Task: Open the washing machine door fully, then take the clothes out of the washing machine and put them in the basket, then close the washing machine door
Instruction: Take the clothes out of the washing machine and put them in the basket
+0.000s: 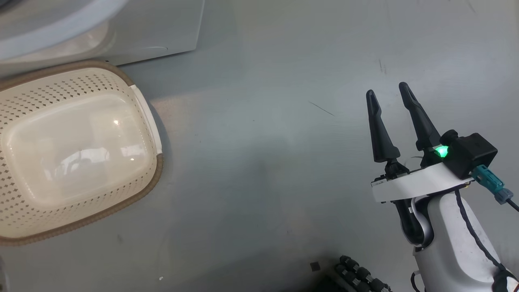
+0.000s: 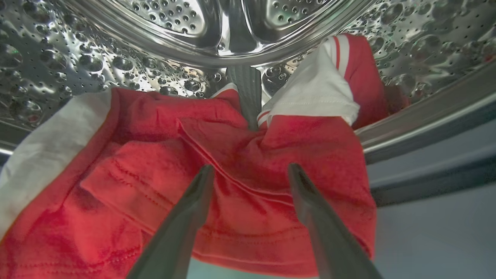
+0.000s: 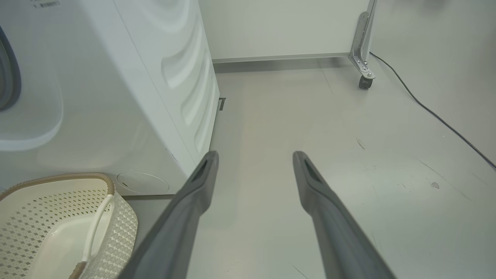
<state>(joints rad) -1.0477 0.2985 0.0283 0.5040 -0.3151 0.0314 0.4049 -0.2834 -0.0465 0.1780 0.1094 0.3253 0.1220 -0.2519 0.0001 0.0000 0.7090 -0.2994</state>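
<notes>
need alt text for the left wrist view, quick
Bright red clothes with white striped trim lie bunched in the washing machine drum, whose perforated steel wall curves above them. The left end effector points at the fabric from below, its two dark fingers spread open.

The right gripper point(image 1: 386, 90) has long dark fingers point(image 1: 381, 134), a white bracket point(image 1: 421, 182) behind the jaws, a black box point(image 1: 472, 154) with a green light point(image 1: 441, 152), and a teal plug point(image 1: 488, 180).
</notes>
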